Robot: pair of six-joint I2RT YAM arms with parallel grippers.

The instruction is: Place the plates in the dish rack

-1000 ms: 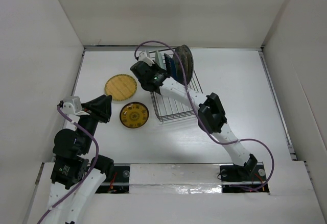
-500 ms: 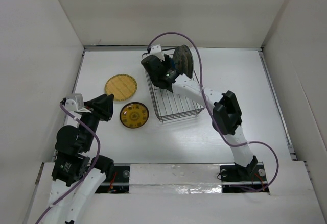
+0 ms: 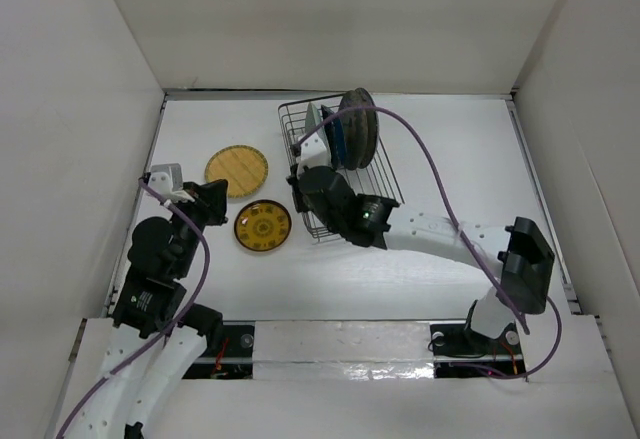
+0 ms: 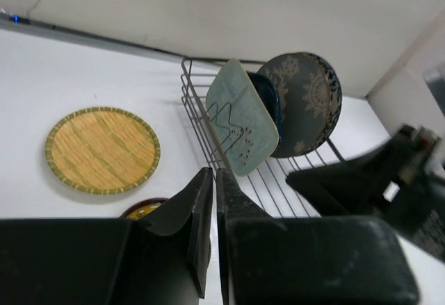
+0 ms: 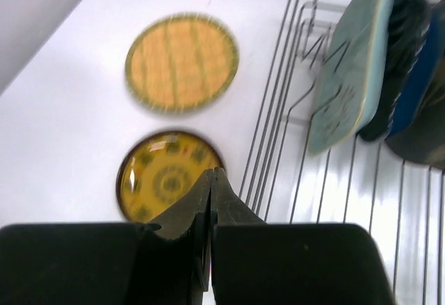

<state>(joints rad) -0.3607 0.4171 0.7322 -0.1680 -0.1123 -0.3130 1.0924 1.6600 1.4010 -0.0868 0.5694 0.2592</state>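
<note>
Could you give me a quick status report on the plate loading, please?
Shut and empty: left claw, right claw. Upright in dish rack: mint plate plus three more. Flat on table: yellow-tan plate, mandala plate. Nothing blocking.

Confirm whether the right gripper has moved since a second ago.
Yes. The right gripper came back from the far end of the dish rack to its near left corner.

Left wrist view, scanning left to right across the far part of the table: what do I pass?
yellow-tan plate → pale mint plate → grey plate with white motifs → right arm
</note>
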